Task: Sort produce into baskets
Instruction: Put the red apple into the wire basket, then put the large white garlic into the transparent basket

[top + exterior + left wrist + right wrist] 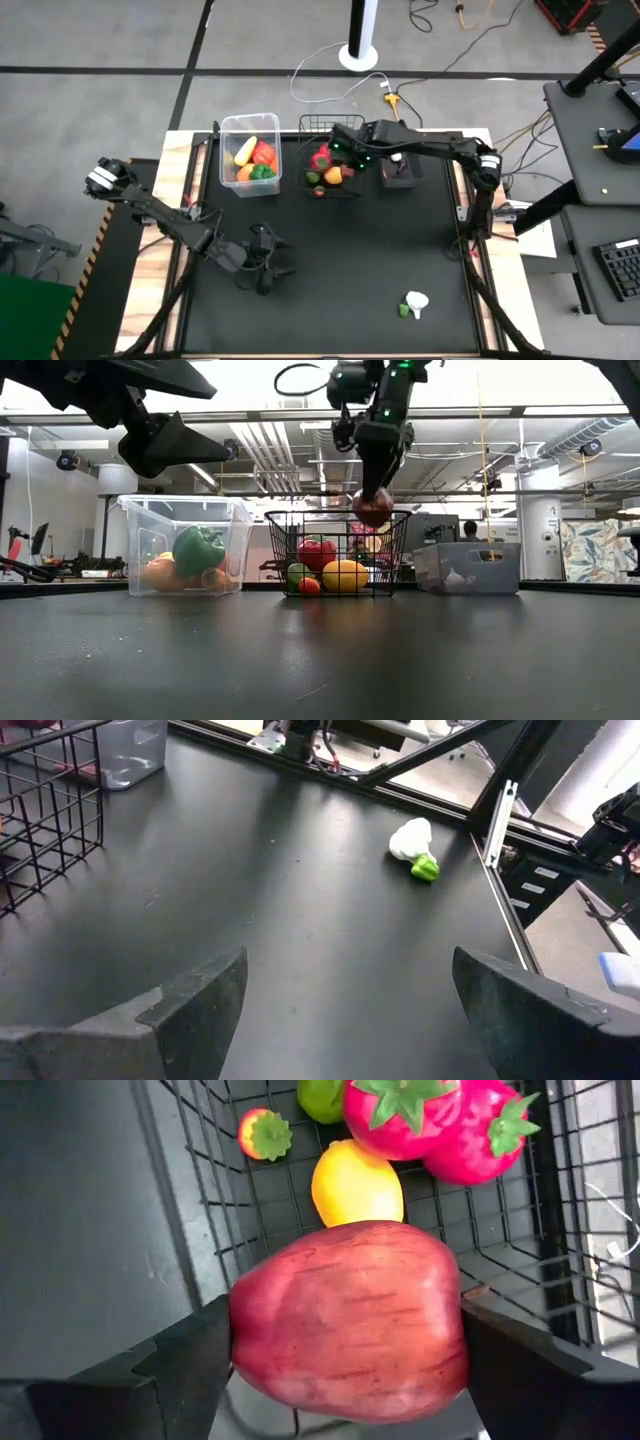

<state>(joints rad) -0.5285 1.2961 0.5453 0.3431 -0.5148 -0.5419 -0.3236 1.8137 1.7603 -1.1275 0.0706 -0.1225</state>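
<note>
My right gripper hangs over the black wire-mesh basket, shut on a dark red apple at the height of the basket's rim. In the basket lie a yellow lemon, red fruits and a small strawberry. The clear tub holds a green pepper and orange pieces. My left gripper is open and empty over the table's left middle. A white and green vegetable lies on the mat near the front right. My right gripper pinches the apple's two opposite sides between its two fingers. The fingers come from above, pointing down. The apple hangs clear over the basket's inside, above the lemon.
The smaller dark smoky bin stands right of the wire basket, with something white in it. The black mat lies bare between my left gripper and the white vegetable. The table frame's rails run along the sides.
</note>
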